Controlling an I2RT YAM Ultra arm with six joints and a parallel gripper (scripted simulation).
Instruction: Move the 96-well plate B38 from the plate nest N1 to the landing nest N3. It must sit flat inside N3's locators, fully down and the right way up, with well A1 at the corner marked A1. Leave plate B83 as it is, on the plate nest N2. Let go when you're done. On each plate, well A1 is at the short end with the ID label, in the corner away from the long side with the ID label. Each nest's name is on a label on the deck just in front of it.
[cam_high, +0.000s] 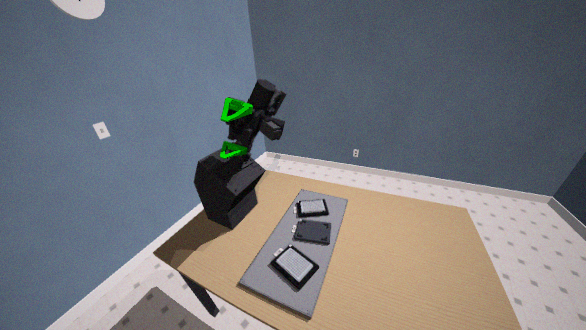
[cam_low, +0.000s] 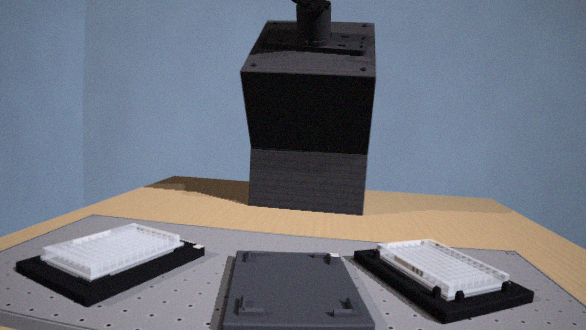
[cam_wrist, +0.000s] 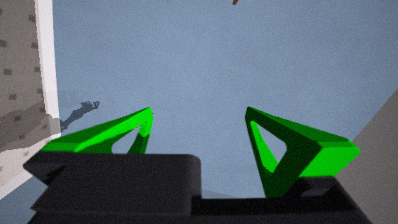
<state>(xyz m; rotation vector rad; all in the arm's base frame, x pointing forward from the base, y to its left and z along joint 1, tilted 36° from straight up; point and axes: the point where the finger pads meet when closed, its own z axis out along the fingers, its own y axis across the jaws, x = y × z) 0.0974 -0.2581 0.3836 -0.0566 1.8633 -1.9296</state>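
We see the arm (cam_high: 227, 185) folded up at the back corner of the wooden worktop (cam_high: 400, 250), with its end effector (cam_high: 233, 129) raised high above its own base, well away from everything on the deck. The two green fingers stand wide apart, with only the blue wall between them, so the end effector is fully open and holds nothing. A grey deck plate (cam_high: 320, 290) lies along the middle of the worktop, running from near the arm toward the front edge. Three stations sit on it in a row. At the end nearest the arm, a clear well plate (cam_high: 312, 206) rests flat on a black nest (cam_high: 300, 212). In the middle sits a dark grey landing nest (cam_low: 295, 295) with small raised locators at its corners and nothing on it. At the end toward the front edge, a second clear well plate (cam_high: 295, 263) lies flat on another black nest (cam_high: 278, 270), turned at a slight angle to the deck. Small white labels sit on the deck beside each nest, but we cannot read them, so we cannot tell which of the two plates is the one to be moved; both are seated on their black nests.
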